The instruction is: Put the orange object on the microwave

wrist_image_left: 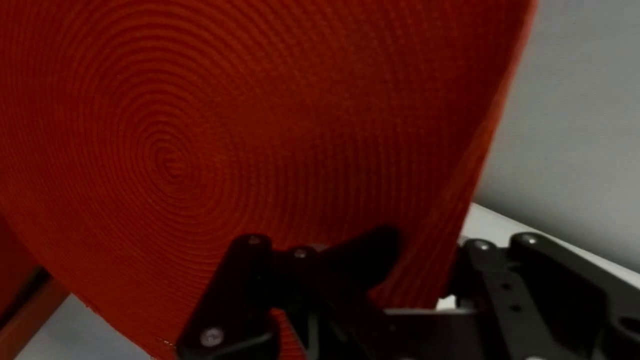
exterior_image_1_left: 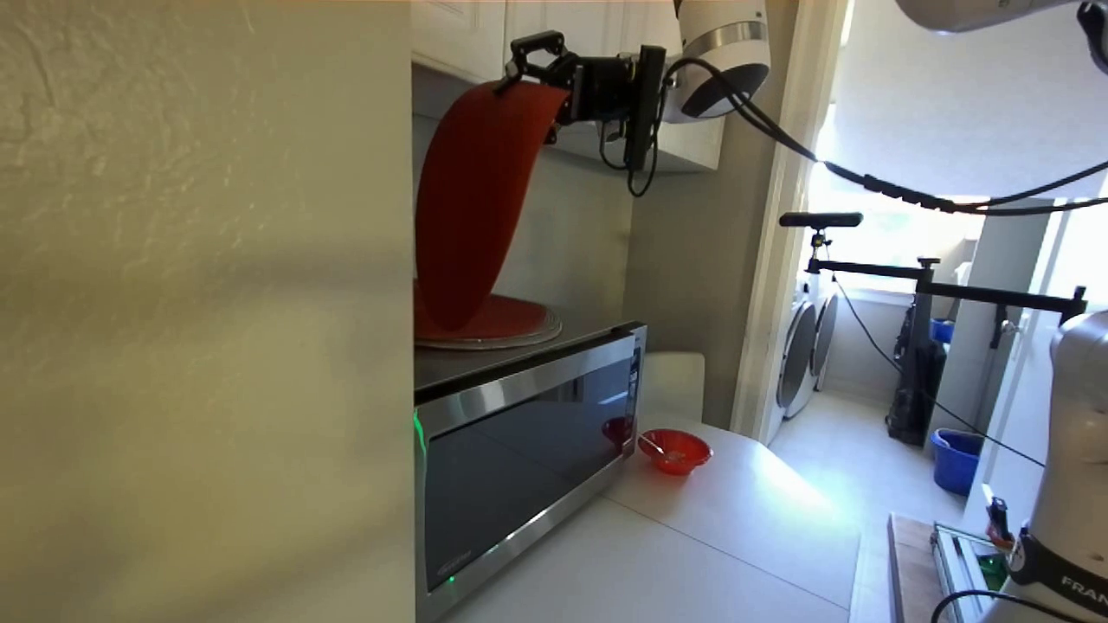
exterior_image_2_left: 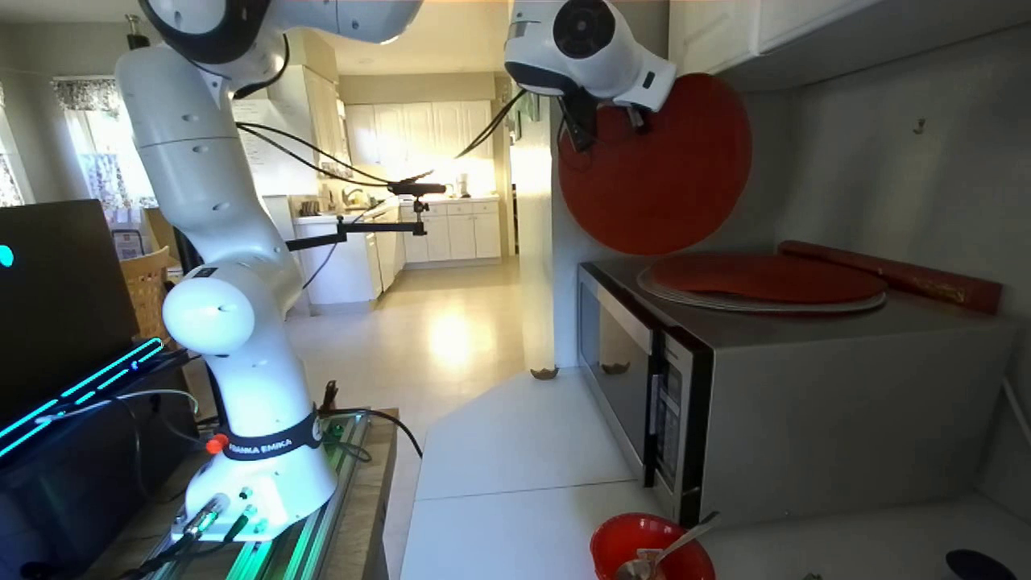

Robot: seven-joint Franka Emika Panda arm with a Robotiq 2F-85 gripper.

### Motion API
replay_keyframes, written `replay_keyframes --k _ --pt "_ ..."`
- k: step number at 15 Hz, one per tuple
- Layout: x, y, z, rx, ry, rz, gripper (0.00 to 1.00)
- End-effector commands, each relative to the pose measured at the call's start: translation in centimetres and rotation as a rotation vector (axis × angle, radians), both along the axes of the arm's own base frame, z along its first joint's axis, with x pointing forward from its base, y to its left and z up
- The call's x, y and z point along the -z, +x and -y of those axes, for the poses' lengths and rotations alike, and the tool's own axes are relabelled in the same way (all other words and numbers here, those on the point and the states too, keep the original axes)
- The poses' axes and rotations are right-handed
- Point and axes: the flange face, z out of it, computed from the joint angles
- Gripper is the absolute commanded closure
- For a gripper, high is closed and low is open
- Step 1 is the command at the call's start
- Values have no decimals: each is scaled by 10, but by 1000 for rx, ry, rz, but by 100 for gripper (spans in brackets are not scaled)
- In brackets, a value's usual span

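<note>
The orange object (exterior_image_1_left: 485, 208), a large thin red-orange disc, hangs steeply in the air above the microwave (exterior_image_1_left: 532, 450). It also shows nearly face-on in an exterior view (exterior_image_2_left: 664, 181), and it fills most of the wrist view (wrist_image_left: 225, 125). My gripper (exterior_image_1_left: 527, 112) holds it by its upper edge, which is bent between the fingers. In the wrist view the fingers (wrist_image_left: 420, 262) lie on either side of the edge, curled inward, and do not touch each other. The silver microwave (exterior_image_2_left: 838, 419) stands below with its door shut. A near wall hides its left part in an exterior view.
A second similar red disc (exterior_image_2_left: 765, 274) lies on a pale round mat on the microwave top, with a long red box (exterior_image_2_left: 910, 278) behind it. White cabinets (exterior_image_1_left: 563, 39) hang close above the gripper. A red bowl (exterior_image_1_left: 675, 452) with a spoon stands on the counter beside the microwave.
</note>
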Motion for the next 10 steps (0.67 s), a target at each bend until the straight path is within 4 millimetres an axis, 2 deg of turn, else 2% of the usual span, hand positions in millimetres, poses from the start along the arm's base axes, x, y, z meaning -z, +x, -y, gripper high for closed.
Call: replay_keyframes --k 1,6,8,9,10 --pt "-7 21 -1 52 75 68 100" --pt "-3 32 6 118 175 144 100" --pt "6 34 12 149 191 144 100" --pt "12 34 16 158 177 130 100" --pt "8 28 12 125 167 123 100"
